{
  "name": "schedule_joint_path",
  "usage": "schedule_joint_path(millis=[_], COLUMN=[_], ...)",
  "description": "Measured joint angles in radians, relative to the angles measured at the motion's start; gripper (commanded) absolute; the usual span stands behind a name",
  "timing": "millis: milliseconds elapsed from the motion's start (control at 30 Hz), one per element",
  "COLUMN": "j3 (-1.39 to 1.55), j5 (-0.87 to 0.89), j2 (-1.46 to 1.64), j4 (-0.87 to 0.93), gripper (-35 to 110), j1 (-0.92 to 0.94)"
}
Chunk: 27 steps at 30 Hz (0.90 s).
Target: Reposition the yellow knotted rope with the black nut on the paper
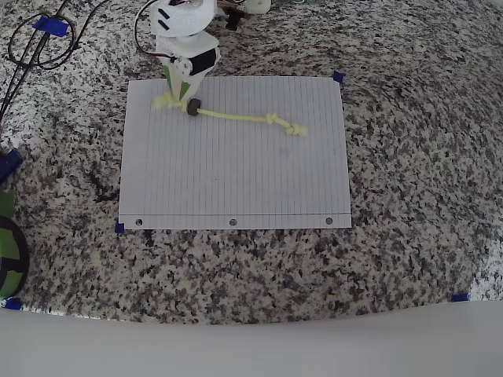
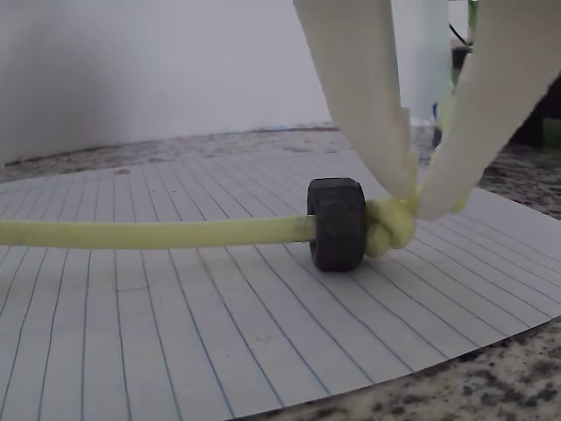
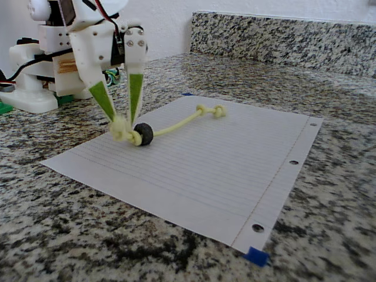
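Observation:
The yellow knotted rope (image 1: 236, 117) lies across the far part of the paper (image 1: 236, 177), its knotted free end toward the middle right. The black nut (image 1: 192, 107) is threaded on it near the left end. My gripper (image 1: 174, 97) stands over the paper's far left corner, shut on the rope's end knot just beside the nut. In the wrist view the fingertips (image 2: 405, 180) pinch the knot to the right of the nut (image 2: 337, 224), and the rope (image 2: 158, 232) runs off left over the paper (image 2: 175, 333). In the fixed view the gripper (image 3: 122, 124) holds the rope (image 3: 176, 124) beside the nut (image 3: 143, 134) on the paper (image 3: 223, 170).
Black cables (image 1: 35, 43) loop on the granite counter at the far left. A green and black object (image 1: 8, 255) sits at the left edge. Blue tape bits (image 1: 338, 77) mark the paper's corners. A granite backsplash (image 3: 282, 35) rises behind the counter.

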Motion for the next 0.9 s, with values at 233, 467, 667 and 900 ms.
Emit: schedule_joint_path(millis=[233, 467, 667, 900], j3=[-0.038, -0.038, -0.037, 0.002], j5=[-0.003, -0.049, -0.147, -0.39], j2=[-0.063, 0.107, 0.368, 0.657], j4=[-0.032, 0.127, 0.285, 0.451], gripper=[0, 0, 0, 0], j1=[0.005, 0.005, -0.037, -0.135])
